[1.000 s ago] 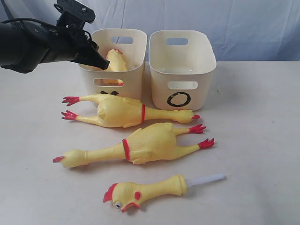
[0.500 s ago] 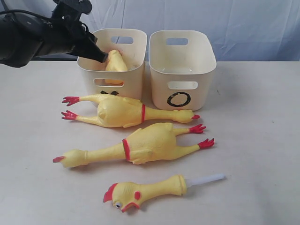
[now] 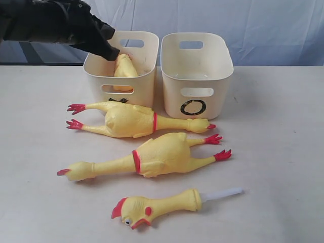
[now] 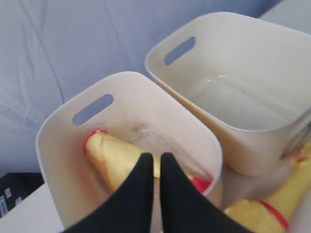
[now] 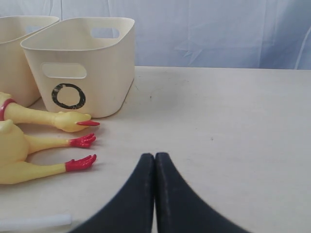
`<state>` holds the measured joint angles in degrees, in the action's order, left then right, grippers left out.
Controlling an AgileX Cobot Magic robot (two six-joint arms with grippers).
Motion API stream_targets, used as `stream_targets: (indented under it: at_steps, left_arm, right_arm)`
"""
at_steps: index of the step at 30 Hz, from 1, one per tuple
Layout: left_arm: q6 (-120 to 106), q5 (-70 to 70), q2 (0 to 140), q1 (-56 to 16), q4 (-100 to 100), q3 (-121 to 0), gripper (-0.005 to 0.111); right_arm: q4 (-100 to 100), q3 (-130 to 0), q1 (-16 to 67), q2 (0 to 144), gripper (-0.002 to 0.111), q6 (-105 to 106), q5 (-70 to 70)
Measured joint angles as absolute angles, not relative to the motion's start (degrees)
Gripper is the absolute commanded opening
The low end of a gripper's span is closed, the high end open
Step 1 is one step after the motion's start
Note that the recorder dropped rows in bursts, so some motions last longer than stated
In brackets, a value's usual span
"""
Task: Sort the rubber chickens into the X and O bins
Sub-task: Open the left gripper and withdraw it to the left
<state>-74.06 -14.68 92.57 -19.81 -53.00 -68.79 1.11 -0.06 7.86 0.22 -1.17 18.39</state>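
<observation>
Tubs, two: cream plastic, smooth and matt, with rounded corners and slot handles, standing side by side at the back of the table point(image 3: 273, 152). The O bin point(image 3: 212, 81) bears a black ring on its front and holds nothing. On the X bin point(image 3: 144, 83) only the top of the black mark shows, above a chicken lying in front.

Chickens, four: yellow rubber with a dimpled, plucked look and red trim.
- Small chicken point(image 3: 125, 66): inside the X bin, leaning against its wall.
- First large chicken point(image 3: 126, 120): lies in front of the tubs, red feet to the left, beak just before the O bin.
- Second large chicken point(image 3: 157, 154): lies nearer, reversed, feet to the right.
- Tube chicken point(image 3: 162, 202): nearest, ending in a white tube pointing right.

Left tool point(image 4: 154, 158): black tapered fingers drawn together with nothing between them, tips over the small chicken at the X bin's rim.

Right tool point(image 5: 154, 156): fingers pressed together, empty, well above bare table.

Surface: pale beige and lightly scuffed. Behind it hangs a creased blue cloth point(image 3: 263, 30).
</observation>
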Motion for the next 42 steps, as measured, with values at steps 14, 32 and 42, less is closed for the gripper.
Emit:
stream_targets:
  at_steps: [14,32,42]
  left_arm:
    - [-37.04,-38.45,84.57,-19.81,-16.02,-68.63,0.0]
    - [-33.42,-37.18,65.67,-19.81,-16.37,-47.69,0.0]
    - [-33.42,-34.55,50.63,-19.81,-17.28,-38.84,0.0]
  right_arm:
    - [1.11,-0.06,7.86,0.22,-0.001,-1.06,18.39]
    - [1.11,-0.06,7.86,0.22,-0.001,-1.06,18.39]
    - [1.11,-0.06,7.86,0.22,-0.001,-1.06,18.39]
